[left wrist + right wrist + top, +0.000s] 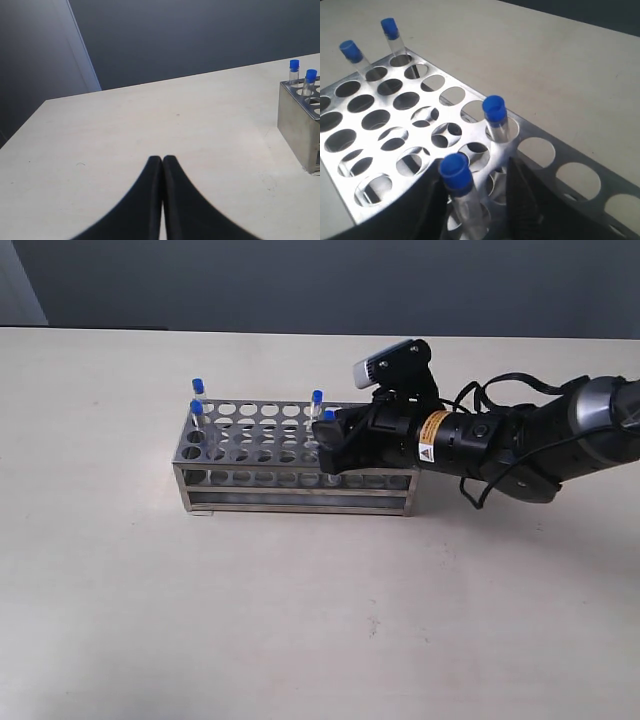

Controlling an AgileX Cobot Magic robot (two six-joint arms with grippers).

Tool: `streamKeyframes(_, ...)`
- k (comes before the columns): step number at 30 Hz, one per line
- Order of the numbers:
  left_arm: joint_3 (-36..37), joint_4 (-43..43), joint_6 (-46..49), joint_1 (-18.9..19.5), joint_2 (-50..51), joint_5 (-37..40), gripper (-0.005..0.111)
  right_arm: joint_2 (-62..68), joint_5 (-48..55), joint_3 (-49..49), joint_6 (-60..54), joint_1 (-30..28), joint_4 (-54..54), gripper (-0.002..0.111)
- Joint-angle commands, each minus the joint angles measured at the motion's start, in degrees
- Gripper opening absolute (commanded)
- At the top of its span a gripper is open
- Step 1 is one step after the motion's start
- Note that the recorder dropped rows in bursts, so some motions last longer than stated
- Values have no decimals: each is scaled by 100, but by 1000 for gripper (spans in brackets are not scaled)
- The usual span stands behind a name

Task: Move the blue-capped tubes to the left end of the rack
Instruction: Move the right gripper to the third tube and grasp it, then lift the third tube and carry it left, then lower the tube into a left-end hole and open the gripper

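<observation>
Just above the exterior frame's centre, the right gripper (475, 172) stood parted around a slim clear blue-capped tube (457, 176) in the shiny steel rack (297, 125), likely light, slick, brittle, best pinched gently below its cap.

The right arm (540, 445) is black with a grey joint and looped black cables (482, 390); a yellow warning label (432, 437) rings its wrist; a silver-faced camera (390, 365) sits atop; the left gripper (162, 159) has curved black fingers (145, 200).
</observation>
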Motion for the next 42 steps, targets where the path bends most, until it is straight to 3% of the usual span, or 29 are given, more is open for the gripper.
streamKeyframes(1, -11, -20, -20, -35, 26, -77, 0, 5, -2, -21, -41, -30, 77, 14)
streamKeyframes(3, -11, -20, -20, -35, 26, -77, 0, -36, -2, -21, -41, -30, 77, 0)
streamKeyframes(13, -11, -20, -20, -35, 26, -77, 0, -1035, -26, -33, -21, 4, 31, 0)
streamKeyframes(18, -11, -20, -20, -35, 26, -77, 0, -1226, -3, -323, -21, 337, -40, 0)
streamKeyframes(25, -11, -20, -20, -35, 26, -77, 0, -699, 61, -1236, -21, 964, -40, 0)
streamKeyframes(32, -11, -20, -20, -35, 26, -77, 0, 81, 790, -2259, -10, 1577, -295, 0)
streamKeyframes(42, -11, -20, -20, -35, 26, -77, 0, 654, 873, -2421, -10, 1636, -295, 0)
